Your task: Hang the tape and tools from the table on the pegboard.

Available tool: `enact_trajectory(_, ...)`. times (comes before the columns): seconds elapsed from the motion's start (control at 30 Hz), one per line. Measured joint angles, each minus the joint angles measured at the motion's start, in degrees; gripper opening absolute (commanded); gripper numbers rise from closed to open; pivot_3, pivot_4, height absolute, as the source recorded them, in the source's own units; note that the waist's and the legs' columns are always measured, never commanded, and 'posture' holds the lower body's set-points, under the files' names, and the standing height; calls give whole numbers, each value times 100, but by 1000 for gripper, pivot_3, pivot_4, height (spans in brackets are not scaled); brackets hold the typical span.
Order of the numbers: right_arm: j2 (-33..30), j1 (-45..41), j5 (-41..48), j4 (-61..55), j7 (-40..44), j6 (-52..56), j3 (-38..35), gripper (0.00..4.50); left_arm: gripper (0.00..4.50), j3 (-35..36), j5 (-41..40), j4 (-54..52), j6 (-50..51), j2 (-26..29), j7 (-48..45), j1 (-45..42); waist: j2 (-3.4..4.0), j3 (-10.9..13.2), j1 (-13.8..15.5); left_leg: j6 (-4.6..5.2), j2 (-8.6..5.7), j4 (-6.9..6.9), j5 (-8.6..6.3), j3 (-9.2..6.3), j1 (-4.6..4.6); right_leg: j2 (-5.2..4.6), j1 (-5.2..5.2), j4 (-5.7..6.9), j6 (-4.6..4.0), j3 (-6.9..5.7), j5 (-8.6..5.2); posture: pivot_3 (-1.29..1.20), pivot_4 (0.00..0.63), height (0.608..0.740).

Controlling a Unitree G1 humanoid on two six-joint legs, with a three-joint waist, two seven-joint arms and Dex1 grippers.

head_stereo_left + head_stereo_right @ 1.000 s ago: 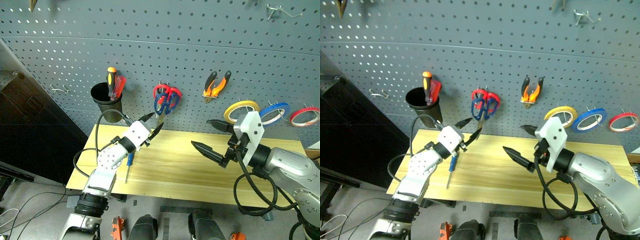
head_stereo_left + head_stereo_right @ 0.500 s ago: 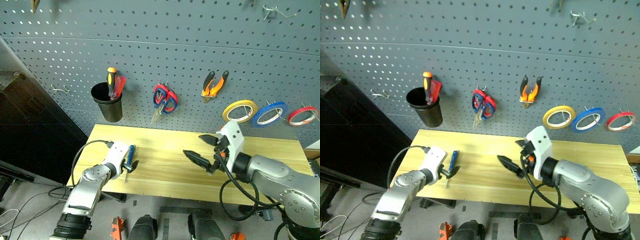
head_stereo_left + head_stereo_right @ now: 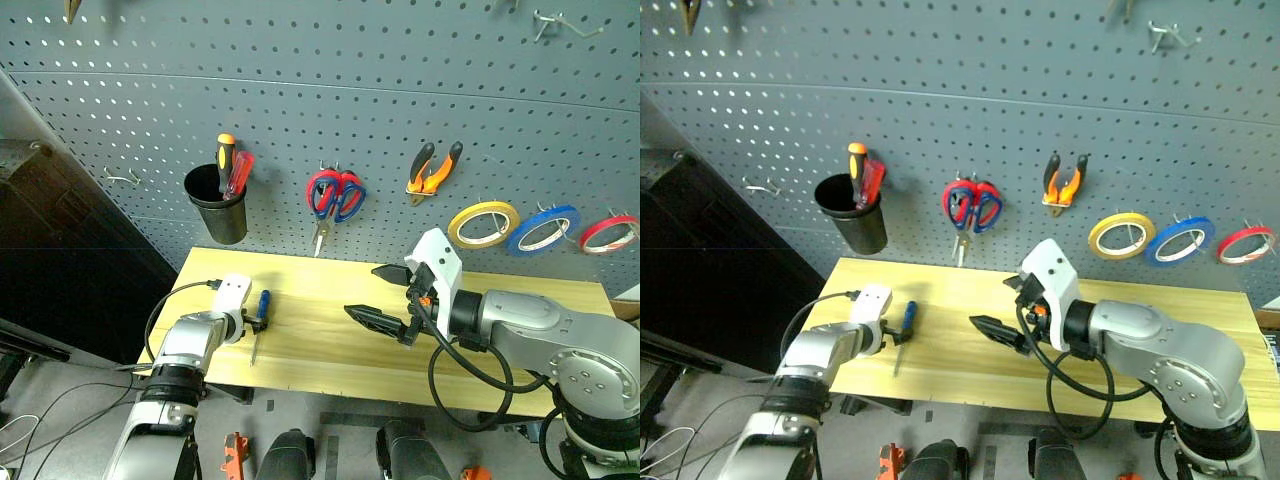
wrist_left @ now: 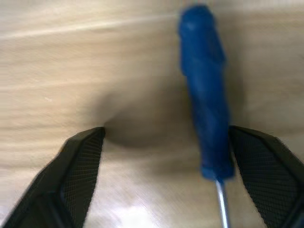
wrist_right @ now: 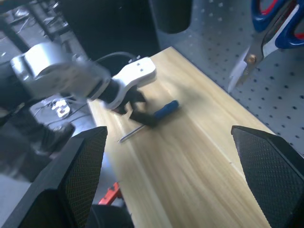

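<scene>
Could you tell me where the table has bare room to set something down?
The table is bare from the right gripper to its right end. Its near-left end is crowded: the left gripper straddles the blue screwdriver there.

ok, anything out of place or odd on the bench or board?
One thing: the blue-handled screwdriver lies on the table while the other tools hang on the pegboard. The left pincer straddles its handle, open. Nothing spilled or visibly damaged.
</scene>
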Motion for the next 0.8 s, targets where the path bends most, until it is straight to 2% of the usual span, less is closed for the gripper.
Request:
enact_trajectory(0.33,-199,-9,29,-2,185,-7,145,4500,433,138,-59,-387,-101,-22,27,398,-1,-23,3,-3,-1,0,1,0,0,-8,1,0,0,-1,0,-50,171,740)
enact_trajectory(0.53,-300,-14,-312,-6,295,-340,189,4500,435,111,-27,-998,-555,218,-42,1124,-13,-46,-8,-5,-1,-2,2,0,-1,-9,-5,0,0,0,0,-37,159,740)
enact_trajectory(0.67,-350,108,-920,-63,568,-1234,289,4500,435,78,118,-2041,-1920,624,-255,2105,-25,-56,11,-10,0,-9,3,1,-11,-14,-16,-4,-1,0,0,-17,154,740)
enact_trajectory(0.8,-445,239,-1213,-74,947,-1847,311,4500,435,271,-86,-2943,-3038,677,-586,2615,-26,-73,102,-9,-1,-8,3,0,-15,-19,-12,-13,-1,-6,1,22,142,740)
